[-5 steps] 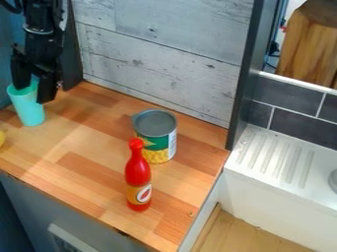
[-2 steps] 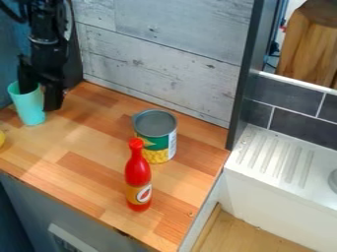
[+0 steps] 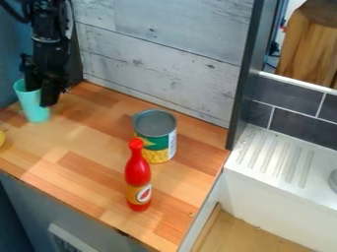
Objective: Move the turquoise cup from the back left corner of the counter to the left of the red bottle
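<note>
Slightly right and a touch farther back, the turquoise cup (image 3: 36,112) has shifted with the tool (image 3: 40,97), whose fingers have drawn together. They now pinch the cup's right wall, one finger inside it, one outside. It is at the far left of the tabletop (image 3: 92,142), tilted. Right of it stands a can (image 3: 155,140), with a red bottle (image 3: 137,177) nearer; neither has moved.

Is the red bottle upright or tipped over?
The red bottle is upright: its base rests on the wooden counter, and its cap points up.
</note>
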Controlling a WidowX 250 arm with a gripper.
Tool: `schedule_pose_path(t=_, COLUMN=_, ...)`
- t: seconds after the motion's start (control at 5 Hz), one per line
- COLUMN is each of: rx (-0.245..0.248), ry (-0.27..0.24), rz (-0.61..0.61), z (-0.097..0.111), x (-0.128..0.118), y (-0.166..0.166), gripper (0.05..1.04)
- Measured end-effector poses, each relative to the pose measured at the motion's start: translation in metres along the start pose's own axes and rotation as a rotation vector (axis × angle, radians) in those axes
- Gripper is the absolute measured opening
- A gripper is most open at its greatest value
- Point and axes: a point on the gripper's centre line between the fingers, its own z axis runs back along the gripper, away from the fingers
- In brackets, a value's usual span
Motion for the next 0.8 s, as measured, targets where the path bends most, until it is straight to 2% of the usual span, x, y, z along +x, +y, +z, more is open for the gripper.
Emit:
schedule_pose_path(t=0.2, rx=0.012, ry=0.010, rz=0.016, z=0.000, x=0.000, y=0.003, gripper=0.246)
schedule_pose_path(t=0.4, rx=0.021, ry=0.026, rz=0.050, z=-0.002, x=-0.006, y=0.008, gripper=0.128)
schedule_pose_path(t=0.6, rx=0.032, ry=0.038, rz=0.091, z=0.005, x=-0.026, y=0.005, gripper=0.106)
schedule_pose_path(t=0.8, rx=0.013, ry=-0.035, rz=0.091, z=0.046, x=-0.050, y=-0.010, gripper=0.106)
